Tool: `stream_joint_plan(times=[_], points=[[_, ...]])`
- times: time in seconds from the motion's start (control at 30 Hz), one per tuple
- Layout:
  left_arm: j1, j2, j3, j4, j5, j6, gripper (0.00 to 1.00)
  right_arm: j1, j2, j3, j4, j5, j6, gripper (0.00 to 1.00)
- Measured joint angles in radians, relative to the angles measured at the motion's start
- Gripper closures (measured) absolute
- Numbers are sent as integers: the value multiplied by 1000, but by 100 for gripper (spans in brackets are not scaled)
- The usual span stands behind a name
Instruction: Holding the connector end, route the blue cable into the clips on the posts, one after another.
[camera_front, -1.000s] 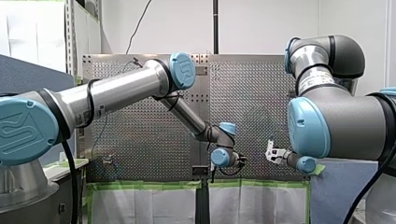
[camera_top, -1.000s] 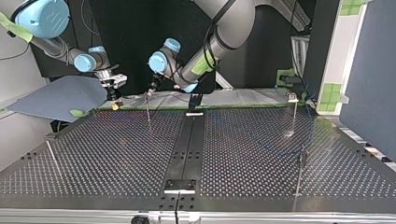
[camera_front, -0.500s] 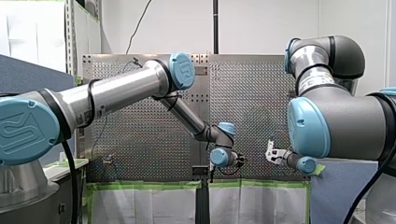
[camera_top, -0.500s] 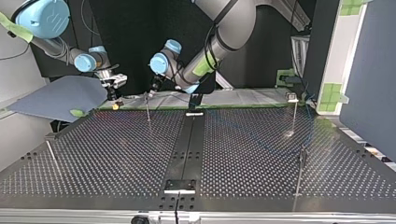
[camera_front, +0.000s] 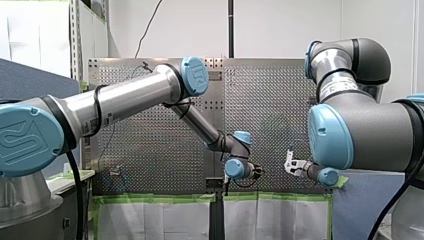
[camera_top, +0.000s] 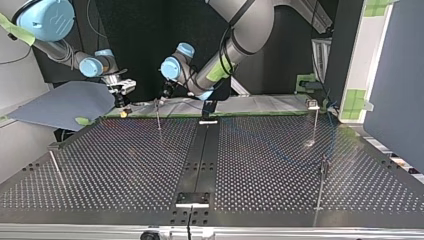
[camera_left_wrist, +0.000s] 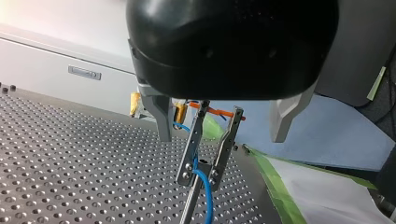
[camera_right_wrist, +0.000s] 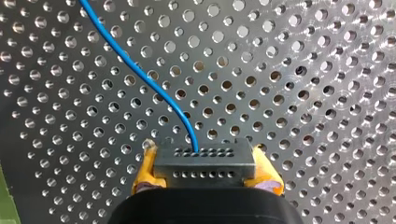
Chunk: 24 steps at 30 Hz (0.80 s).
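In the left wrist view my left gripper (camera_left_wrist: 222, 138) stands open, its metal fingers (camera_left_wrist: 163, 119) on either side of a metal clip (camera_left_wrist: 210, 154) on a thin post. The blue cable (camera_left_wrist: 204, 189) sits in that clip and runs down past the post. My right gripper (camera_right_wrist: 205, 159) has its yellow pads (camera_right_wrist: 145, 170) shut on the black connector (camera_right_wrist: 205, 173). From it the blue cable (camera_right_wrist: 140, 74) leads away over the perforated table (camera_right_wrist: 303, 93). In the top view my left gripper (camera_top: 164, 94) hangs by the back post (camera_top: 158, 116), with my right gripper (camera_top: 121, 95) further left.
More thin posts stand at the top view's right (camera_top: 315, 122), front right (camera_top: 321, 185) and front left (camera_top: 55, 167). A black strip (camera_top: 200, 155) runs down the table's middle. A grey-blue panel (camera_top: 65, 102) lies off the back left corner, with green tape (camera_top: 125, 114) along the far edge.
My left gripper has not moved, staying at the back post. My right gripper has not moved.
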Motion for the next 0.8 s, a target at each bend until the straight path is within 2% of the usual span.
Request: stream_joint_plan(times=[0.2, 0.4, 0.6, 0.8], points=[[2, 0, 0, 0, -1, -1, 0, -1, 0, 0, 0, -1, 0, 100], [-13, 11, -13, -14, -22, 35, 0, -3, 1, 0, 0, -1, 0, 100], [-26, 61, -64, 24, -34, 50, 0, -6, 1, 0, 0, 0, 0, 100], [-33, 108, -110, 69, -70, 44, 0, -7, 2, 0, 0, 0, 0, 100]])
